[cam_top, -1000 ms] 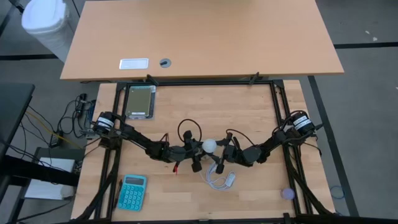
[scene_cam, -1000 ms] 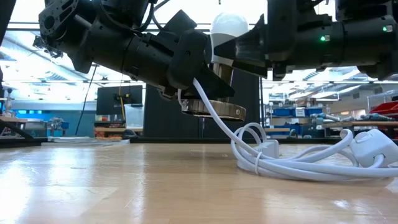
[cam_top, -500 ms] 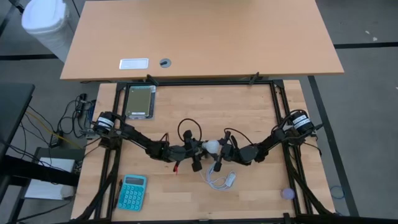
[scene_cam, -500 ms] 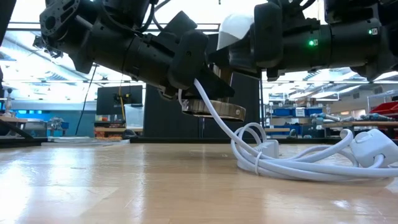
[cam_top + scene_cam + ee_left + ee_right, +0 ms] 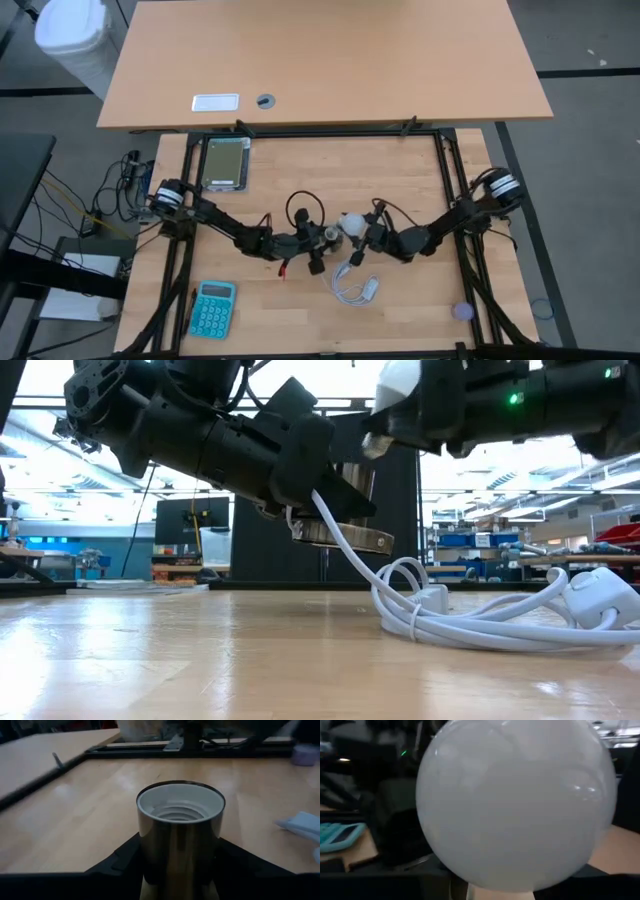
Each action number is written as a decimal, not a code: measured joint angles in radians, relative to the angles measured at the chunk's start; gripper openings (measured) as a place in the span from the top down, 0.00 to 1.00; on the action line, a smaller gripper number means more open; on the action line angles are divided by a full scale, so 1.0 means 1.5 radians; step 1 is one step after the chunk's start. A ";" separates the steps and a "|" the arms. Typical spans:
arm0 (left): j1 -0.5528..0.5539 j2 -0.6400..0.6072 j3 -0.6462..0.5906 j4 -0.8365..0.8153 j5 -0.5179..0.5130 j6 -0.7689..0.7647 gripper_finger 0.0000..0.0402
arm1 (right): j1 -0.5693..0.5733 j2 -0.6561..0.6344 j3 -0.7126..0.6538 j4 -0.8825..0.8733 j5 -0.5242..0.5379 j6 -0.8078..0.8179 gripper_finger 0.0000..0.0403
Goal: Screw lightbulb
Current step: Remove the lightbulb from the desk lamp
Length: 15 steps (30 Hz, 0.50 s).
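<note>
The white lightbulb (image 5: 352,222) is in my right gripper (image 5: 366,232) at mid-table, tilted and clear of the socket. In the low view its globe (image 5: 396,378) is at the top and its metal base (image 5: 372,446) points down-left. Its globe fills the right wrist view (image 5: 515,805). My left gripper (image 5: 318,238) is shut on the metal lamp socket (image 5: 180,820), whose white threaded mouth is open and empty. The socket's white cord (image 5: 345,545) runs down to a coil (image 5: 352,285) on the table. My left gripper pinches the socket's metal barrel (image 5: 172,855) between its two fingers, one on each side. The arm comes in low from the table's left. The socket is upright and lifted clear, its round base disc (image 5: 345,538) above the table, the cord slack below. My right gripper is shut on the lightbulb between globe and base (image 5: 385,420); the dark fingers hide the exact place. It comes in from the table's right. The bulb is lifted clear and tilted, above and to the right of the socket's mouth.
A teal calculator (image 5: 212,308) lies near the front left. A grey metal box (image 5: 225,163) lies at the far left of the table. A small purple thing (image 5: 462,311) sits at the front right. The cord's plug and switch (image 5: 600,588) lie right of the coil.
My right gripper has moved up and toward the table's right edge with the lightbulb. The bulb stood upright over the socket; now it is tipped and clear of the socket. My left gripper and the socket have kept still.
</note>
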 joint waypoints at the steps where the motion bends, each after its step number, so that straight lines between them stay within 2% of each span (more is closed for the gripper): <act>1: 0.004 0.000 0.000 0.000 -0.003 0.011 0.53 | 0.000 -0.020 -0.009 -0.007 0.007 -0.008 0.61; 5: 0.046 0.000 0.000 -0.001 -0.001 0.043 0.53 | 0.000 -0.111 -0.053 -0.067 0.040 -0.018 0.62; 7: 0.073 0.000 0.000 -0.002 0.035 0.056 0.53 | 0.000 -0.156 -0.079 -0.117 0.062 -0.001 0.62; 10: 0.111 0.001 0.000 -0.004 0.077 0.066 0.53 | 0.004 -0.218 -0.127 -0.192 0.092 0.075 0.62; 15: 0.151 0.021 0.000 0.005 0.091 0.063 0.53 | 0.022 -0.287 -0.218 -0.268 0.112 0.244 0.62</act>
